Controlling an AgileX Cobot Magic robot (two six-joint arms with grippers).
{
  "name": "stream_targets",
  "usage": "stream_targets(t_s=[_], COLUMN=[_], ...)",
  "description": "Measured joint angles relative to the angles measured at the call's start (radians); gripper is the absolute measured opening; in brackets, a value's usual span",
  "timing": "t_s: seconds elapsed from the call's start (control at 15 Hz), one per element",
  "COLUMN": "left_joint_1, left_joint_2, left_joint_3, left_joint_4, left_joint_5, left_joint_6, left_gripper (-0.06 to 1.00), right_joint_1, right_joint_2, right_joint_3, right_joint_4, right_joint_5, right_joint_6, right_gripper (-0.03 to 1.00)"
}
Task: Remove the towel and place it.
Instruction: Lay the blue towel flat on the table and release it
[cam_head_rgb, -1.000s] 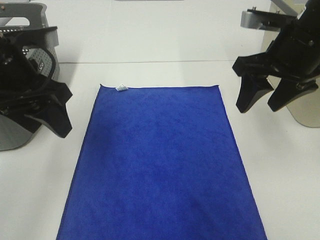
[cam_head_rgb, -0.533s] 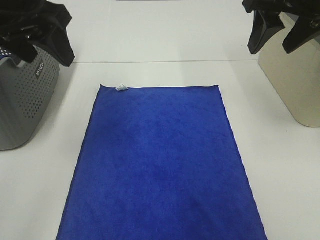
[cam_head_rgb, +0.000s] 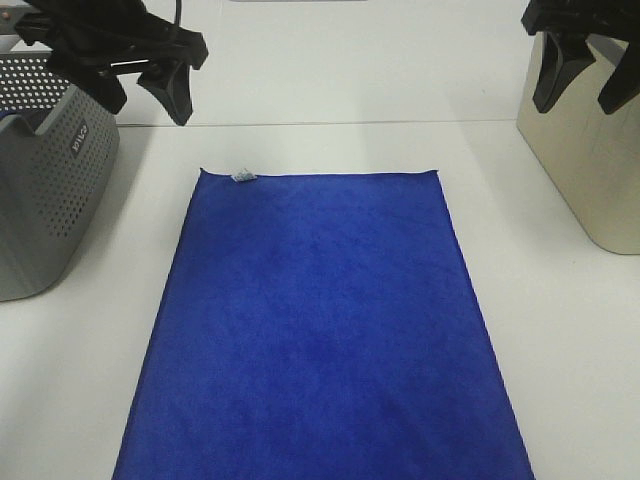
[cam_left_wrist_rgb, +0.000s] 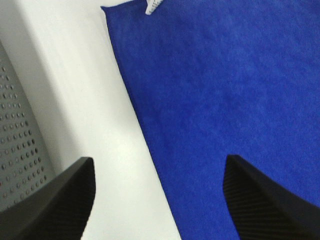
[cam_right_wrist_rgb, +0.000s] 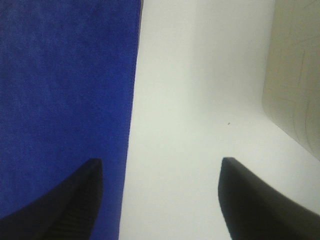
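The towel (cam_head_rgb: 320, 330) lies spread flat on the white table (cam_head_rgb: 560, 350), its white tag (cam_head_rgb: 243, 176) at the far left corner. A grey basket (cam_head_rgb: 45, 200) stands left of the towel, a beige bin (cam_head_rgb: 585, 170) right. Beyond its far corners hang the left gripper (cam_head_rgb: 148, 100) and right gripper (cam_head_rgb: 580, 100), both spread wide, empty

The towel (cam_head_rgb: 320, 330) lies flat on the table (cam_head_rgb: 560, 350), between the basket (cam_head_rgb: 40, 200) at left and the bin (cam_head_rgb: 590, 170) at right.
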Motion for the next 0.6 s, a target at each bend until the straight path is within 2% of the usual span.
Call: stream_targets(t_s=[0.13, 0.27, 0.4, 0.6], left_joint_1=[0.000, 0.011, 0.042, 0.065], left_joint_2=[0.100, 0.203, 0.280, 0.381], left_joint_3=[-0.120, -0.223, -0.312, -0.405], left_joint_4=[-0.001, -0.018, -0.068, -0.127], left_joint_5=[0.036, 0.086, 0.091, 0.092], left_joint_6=[-0.003, -0.003, -0.003, -0.002], left_gripper=[0.68, 0.68, 0.68, 0.68], right_joint_1=[0.000, 0.000, 0.000, 0.000], right_joint_2=[0.015, 0.028, 0.078, 0.180], right_joint_3=[0.000, 0.000, 0.000, 0.000], right_joint_4=[0.034, 0.135, 0.227, 0.279], right_joint_5=[-0.023, -0.062, -0.087, -0.122], right_joint_6=[0.000, -0.022, -0.122, -0.203], right_gripper=[0.65, 0.65, 0.65, 0.65])
